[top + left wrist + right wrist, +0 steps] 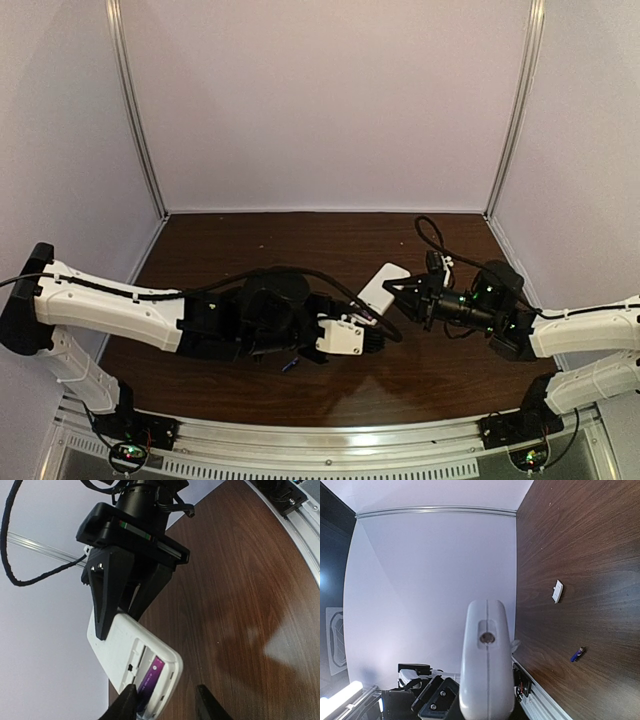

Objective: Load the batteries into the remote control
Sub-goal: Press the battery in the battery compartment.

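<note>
Holding small flat white remote control (127, 650) aloft, right gripper (119, 622) clamps its end, open bay facing left gripper (165, 702) for loading. Purple-blue cylindrical battery (151, 674) sits in bay. Left gripper spread, gripping nothing, possibly brushing it. Second battery (577, 654) lies on dark wooden table (580, 540).

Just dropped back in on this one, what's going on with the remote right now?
The right gripper holds the remote control up off the table, with its battery bay open. One battery sits in the bay, and the left gripper is open at that end of the remote. The second battery lies on the table, not yet loaded, with a small white piece lying apart from it.
</note>
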